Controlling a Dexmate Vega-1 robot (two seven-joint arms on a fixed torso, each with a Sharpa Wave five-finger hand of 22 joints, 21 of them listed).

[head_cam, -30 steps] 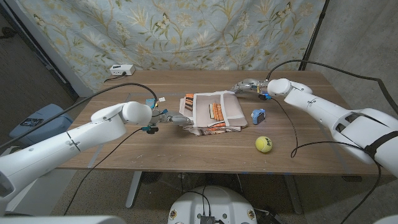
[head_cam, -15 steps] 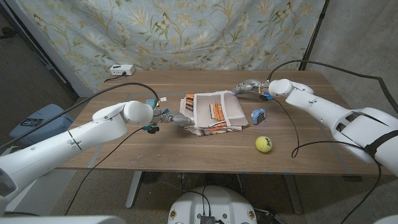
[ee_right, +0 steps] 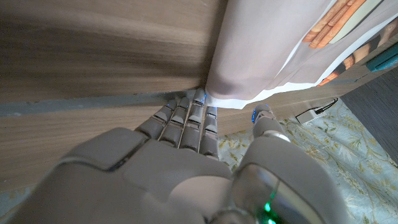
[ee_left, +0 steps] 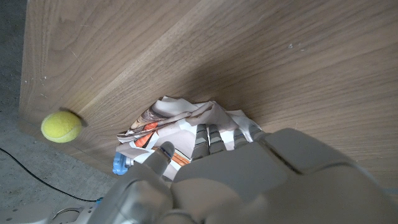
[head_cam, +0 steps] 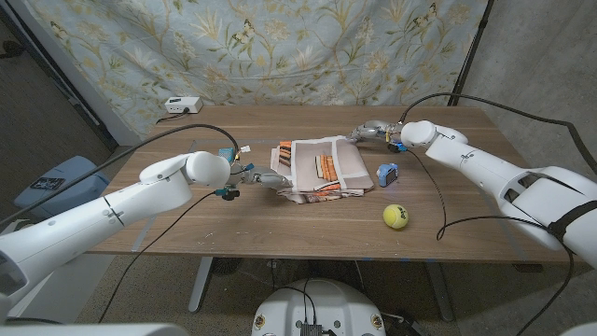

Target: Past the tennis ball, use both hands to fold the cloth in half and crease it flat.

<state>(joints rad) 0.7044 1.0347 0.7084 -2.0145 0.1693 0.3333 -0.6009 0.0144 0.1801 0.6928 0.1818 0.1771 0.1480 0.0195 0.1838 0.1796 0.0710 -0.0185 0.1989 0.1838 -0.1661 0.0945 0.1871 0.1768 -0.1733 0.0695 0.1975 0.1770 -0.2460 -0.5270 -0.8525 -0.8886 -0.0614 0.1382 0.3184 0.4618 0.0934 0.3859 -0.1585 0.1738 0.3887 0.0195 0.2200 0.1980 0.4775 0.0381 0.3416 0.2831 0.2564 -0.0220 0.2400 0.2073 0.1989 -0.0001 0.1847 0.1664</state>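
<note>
Between left robot hand (head_cam: pixel 264 177) and right robot hand (head_cam: pixel 366 132), the cloth (head_cam: pixel 322 168).

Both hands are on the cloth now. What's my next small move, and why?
Probably lift the right hand a little and carry its corner toward the left hand. The cloth lies bunched and only partly folded, with the right fingers on its far edge and the left fingers on the near side. Bringing the edges together would complete the half fold before creasing.

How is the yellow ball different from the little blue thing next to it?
The tennis ball is round and yellow-green; the small blue object is blocky and blue. The ball sits nearer the table's front edge; the blue object lies closer to the cloth. Both rest on the table, untouched.
</note>
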